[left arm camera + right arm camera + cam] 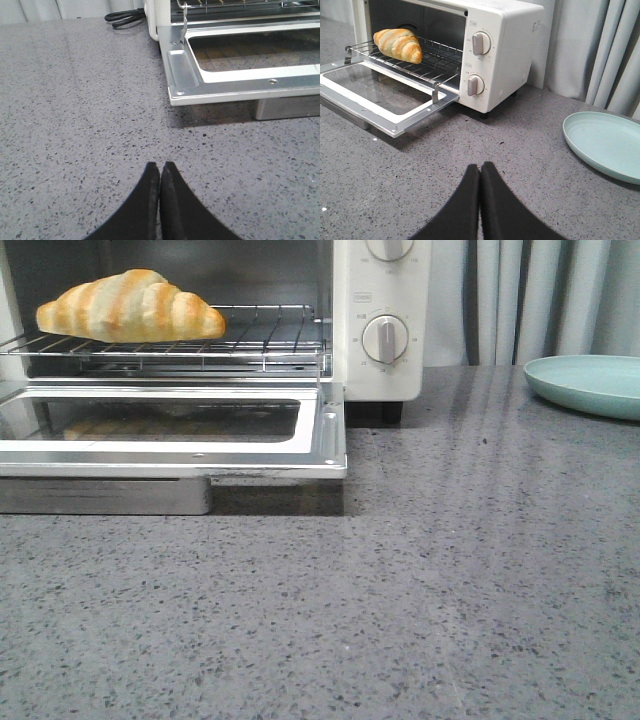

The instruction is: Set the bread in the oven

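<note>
The bread (130, 307), a golden-orange roll with cream stripes, lies on the wire rack (250, 335) inside the white oven (380, 290); it also shows in the right wrist view (398, 44). The oven's glass door (175, 430) is dropped open and flat. My left gripper (160, 167) is shut and empty over the grey counter, in front of the door's corner (177, 85). My right gripper (480, 167) is shut and empty over the counter, in front of the oven (500, 50). Neither gripper shows in the front view.
A pale teal plate (590, 383) sits empty at the right, also in the right wrist view (605, 142). Grey curtains (540, 295) hang behind. A black cable (125, 19) lies behind the oven's left side. The open door juts out over the speckled counter (400, 600).
</note>
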`<state>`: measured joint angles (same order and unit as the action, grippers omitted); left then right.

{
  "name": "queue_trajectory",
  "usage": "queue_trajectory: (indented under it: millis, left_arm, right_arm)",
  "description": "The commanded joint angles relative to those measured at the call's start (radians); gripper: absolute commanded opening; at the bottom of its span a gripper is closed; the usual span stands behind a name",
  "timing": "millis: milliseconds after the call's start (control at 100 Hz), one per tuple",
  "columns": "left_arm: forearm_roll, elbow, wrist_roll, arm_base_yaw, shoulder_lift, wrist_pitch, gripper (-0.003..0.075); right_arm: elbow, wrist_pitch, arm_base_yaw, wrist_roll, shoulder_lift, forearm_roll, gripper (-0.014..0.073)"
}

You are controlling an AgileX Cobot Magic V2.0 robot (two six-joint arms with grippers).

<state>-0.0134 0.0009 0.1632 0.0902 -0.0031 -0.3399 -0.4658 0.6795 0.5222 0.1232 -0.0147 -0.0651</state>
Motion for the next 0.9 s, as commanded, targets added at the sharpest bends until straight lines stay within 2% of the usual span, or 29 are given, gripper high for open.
queue_trajectory:
  millis: [0,550,660,720,820,890]
  left_arm:
    - [-0.011,0.022,-0.01,-0.004,-0.03,0.05,-0.0021]
    - [-0.011,0.022,-0.01,-0.004,-0.03,0.05,-0.0021]
    - [-0.011,0.022,-0.01,-0.004,-0.03,0.05,-0.0021]
    - [-0.011,0.022,-0.01,-0.004,-0.03,0.05,-0.0021]
    - [-0.011,0.022,-0.01,-0.004,-0.03,0.05,-0.0021]
    - [-0.011,0.022,-0.01,-0.004,-0.03,0.05,-0.0021]
  right_arm:
    - [-0.022,-0.076,-0.006,-0.003,0.015,-0.007,-0.0049]
    - [-0.022,-0.062,-0.006,-0.003,0.015,-0.007,-0.0049]
    - [0.002,-0.044,-0.012,-0.004,0.011,-0.193,-0.0049]
    - [0.041,-0.121,-0.03,-0.085,0.011,-0.234,-0.0049]
    - [0.167,-0.282,-0.103,-0.335,0.011,-0.321,-0.0049]
    - [0.255,-0.364,-0.171,-0.362,0.011,-0.336,-0.0049]
